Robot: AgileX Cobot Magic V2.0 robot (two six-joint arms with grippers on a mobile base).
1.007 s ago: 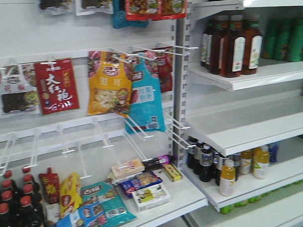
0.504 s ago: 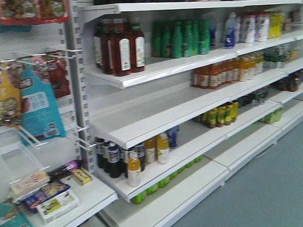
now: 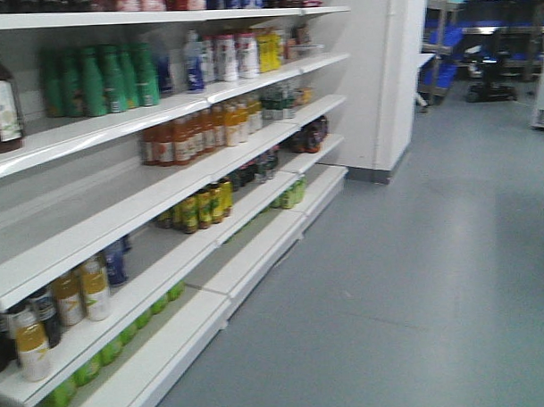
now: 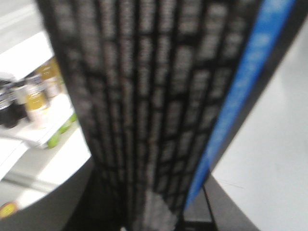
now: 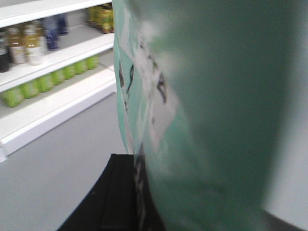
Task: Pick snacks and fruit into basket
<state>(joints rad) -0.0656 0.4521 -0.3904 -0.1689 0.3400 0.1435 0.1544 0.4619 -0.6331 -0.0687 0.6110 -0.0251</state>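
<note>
Store aisle: white shelves [image 3: 121, 218] of drink bottles [image 3: 198, 135] at left, grey floor [image 3: 418, 279] at right.
A blurred black mesh panel [image 4: 144, 96] fills the left wrist view. A teal snack pouch [image 5: 216, 120] hangs close before the right wrist camera. Whether the left gripper or right gripper is clamped cannot be told.

A teal snack pouch [image 5: 211, 110] fills most of the right wrist view, very close to the lens and blurred. It stands roughly upright, and its left edge curves down the picture. A pale label [image 5: 154, 96] with dark print runs down its left side; the print is too smeared to read.

In the left wrist view the basket [image 4: 144, 96] shows as a black wall with rows of small grey marks, blurred. A blue band [image 4: 240, 96] slants down its right edge.
</note>
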